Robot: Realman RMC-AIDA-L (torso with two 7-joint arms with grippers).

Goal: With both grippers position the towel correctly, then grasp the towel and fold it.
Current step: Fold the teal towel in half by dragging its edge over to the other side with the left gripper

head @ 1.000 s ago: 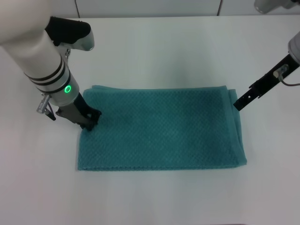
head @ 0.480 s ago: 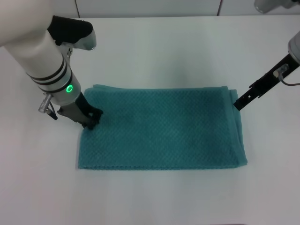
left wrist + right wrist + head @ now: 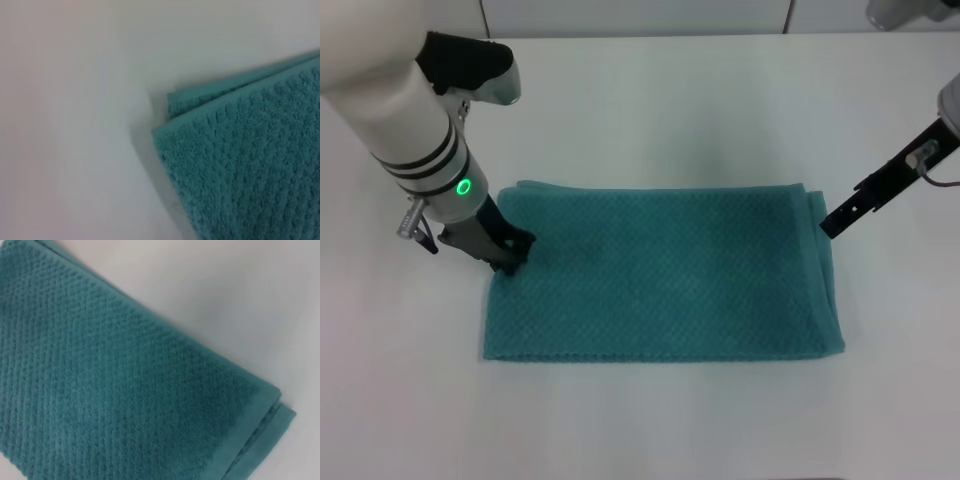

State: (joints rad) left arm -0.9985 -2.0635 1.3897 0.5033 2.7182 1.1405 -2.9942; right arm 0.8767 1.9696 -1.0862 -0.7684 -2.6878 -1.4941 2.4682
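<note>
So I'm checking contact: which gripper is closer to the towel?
Left. The left gripper grips the towel at the middle of its left edge; the right gripper sits at its far-right corner edge.

I seem to be working at a lab or test bench: a plain, smooth white tabletop (image 3: 650, 110) fills my view, bare of household clutter, with pale wall panels (image 3: 640, 15) split by dark vertical seams behind its far edge.

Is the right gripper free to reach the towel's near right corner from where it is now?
Probably yes: the right gripper sits by the towel at its far right corner, and only bare table lies alongside that edge.
</note>
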